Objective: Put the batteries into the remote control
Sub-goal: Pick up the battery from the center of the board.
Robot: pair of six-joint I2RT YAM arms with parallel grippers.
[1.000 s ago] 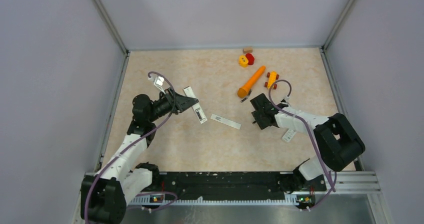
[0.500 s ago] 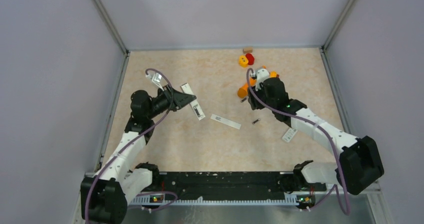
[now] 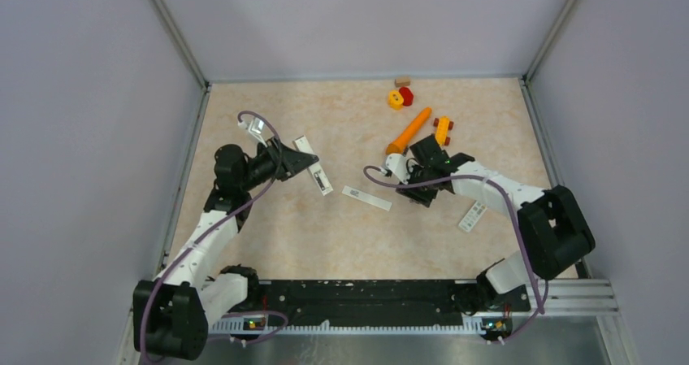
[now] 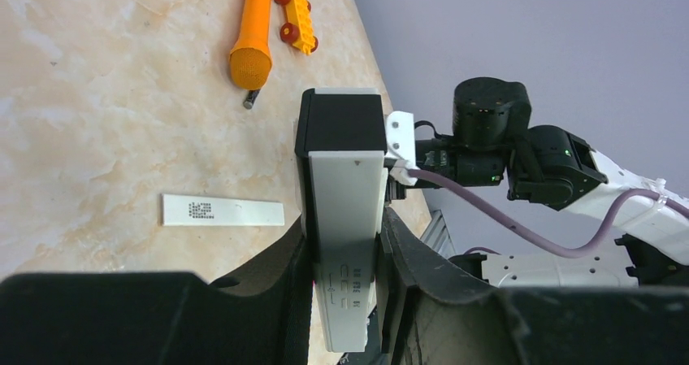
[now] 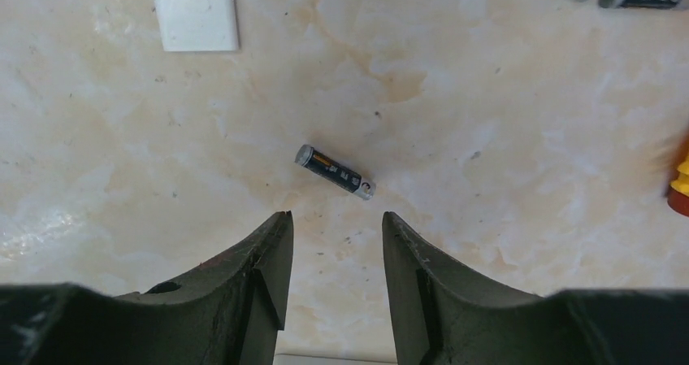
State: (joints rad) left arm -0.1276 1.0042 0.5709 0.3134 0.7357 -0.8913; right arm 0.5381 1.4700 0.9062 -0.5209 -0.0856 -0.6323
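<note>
Slim white bar remote with black end point(image 4: 344, 178) is clamped by left gripper point(image 4: 344, 243). Right gripper point(image 5: 333, 231) is spread wide over dark cylindrical battery point(image 5: 335, 172), label unreadable, on beige marbled tabletop point(image 5: 504, 97).

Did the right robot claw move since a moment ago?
Yes. In the top view the right gripper slid down the picture, away from the orange carrot, and now hangs open over a battery.

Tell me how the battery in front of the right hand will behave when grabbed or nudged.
The battery is a small cylinder lying on its side on the hard tabletop, so a nudge would probably roll it. Its smooth casing looks slippery; the open right hand may squirt it out unless it pinches squarely.
</note>
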